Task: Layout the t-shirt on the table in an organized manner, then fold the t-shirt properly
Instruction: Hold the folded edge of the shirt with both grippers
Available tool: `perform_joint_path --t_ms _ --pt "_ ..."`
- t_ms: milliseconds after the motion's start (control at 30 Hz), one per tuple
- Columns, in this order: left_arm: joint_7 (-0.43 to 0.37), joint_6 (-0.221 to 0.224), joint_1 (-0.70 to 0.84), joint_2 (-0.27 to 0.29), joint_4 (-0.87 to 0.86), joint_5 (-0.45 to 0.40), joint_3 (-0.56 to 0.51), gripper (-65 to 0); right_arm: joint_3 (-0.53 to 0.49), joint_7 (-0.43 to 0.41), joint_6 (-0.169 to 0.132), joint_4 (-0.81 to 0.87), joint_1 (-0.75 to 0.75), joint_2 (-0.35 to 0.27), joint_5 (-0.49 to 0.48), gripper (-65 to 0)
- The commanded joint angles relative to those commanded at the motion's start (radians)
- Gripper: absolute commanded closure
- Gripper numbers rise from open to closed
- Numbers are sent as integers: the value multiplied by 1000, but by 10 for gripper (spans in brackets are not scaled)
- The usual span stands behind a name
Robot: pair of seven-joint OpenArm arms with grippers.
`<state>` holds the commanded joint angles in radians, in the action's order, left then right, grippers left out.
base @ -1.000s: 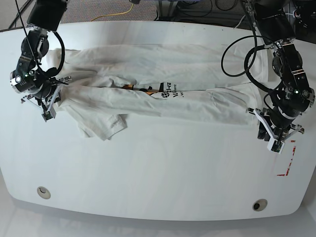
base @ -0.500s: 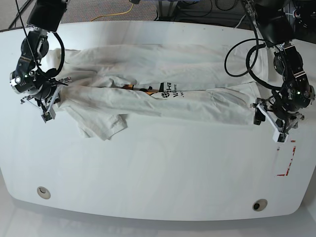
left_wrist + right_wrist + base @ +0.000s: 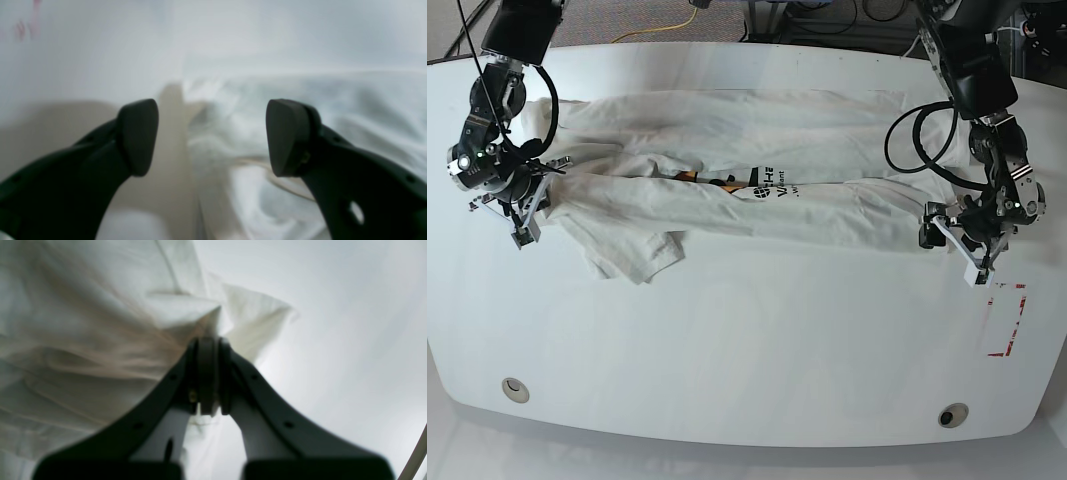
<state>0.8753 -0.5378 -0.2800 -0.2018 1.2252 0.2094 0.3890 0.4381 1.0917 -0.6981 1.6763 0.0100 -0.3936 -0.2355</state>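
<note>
— Looking over the counter (image 3: 747,330) first: where did the t-shirt (image 3: 727,160) lie?

— It was stretched in a long, half-folded band across the far half of the counter, its near edge doubled over and one sleeve flopping out at the base view's left. It had not shifted over the last second.

— So what had changed?

— The left gripper (image 3: 949,244). A second before, it hung out over bare counter beyond the shirt's end; it had since swung in to the cloth's corner. Its wrist view showed the jaws spread wide, the shirt's edge between them and nothing pinched.

— And the right gripper (image 3: 530,212)?

— It had not moved. Its jaws were closed on a fold of the t-shirt.

— Meaning?

— I judged that laying out was unfinished: one end held, the other about to be taken, probably to pull the shirt flat.

— Any writing?

— Black lettering (image 3: 770,182) showed at the fold, partly hidden; I could not read a whole word. A red outline mark (image 3: 1009,320) bore no text.
</note>
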Motion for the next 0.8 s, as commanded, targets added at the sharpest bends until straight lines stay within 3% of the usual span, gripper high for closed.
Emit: perform_joint_path --t_ms 67,167,267,733,800 --pt "-35 12 0 0 -11 -2 0 -471 0 0 0 0 0 0 0 0" --pt "-58 66 2 -6 -15 -3 -8 -472 0 0 0 0 0 0 0 0" --pt "-58 81 2 -12 -31 -2 -49 -472 0 0 0 0 0 0 0 0" --pt "-83 83 2 -31 -121 -2 -114 -460 2 0 0 0 0 0 0 0" --pt "-83 83 2 -31 -124 -2 -133 -415 2 0 0 0 0 0 0 0"
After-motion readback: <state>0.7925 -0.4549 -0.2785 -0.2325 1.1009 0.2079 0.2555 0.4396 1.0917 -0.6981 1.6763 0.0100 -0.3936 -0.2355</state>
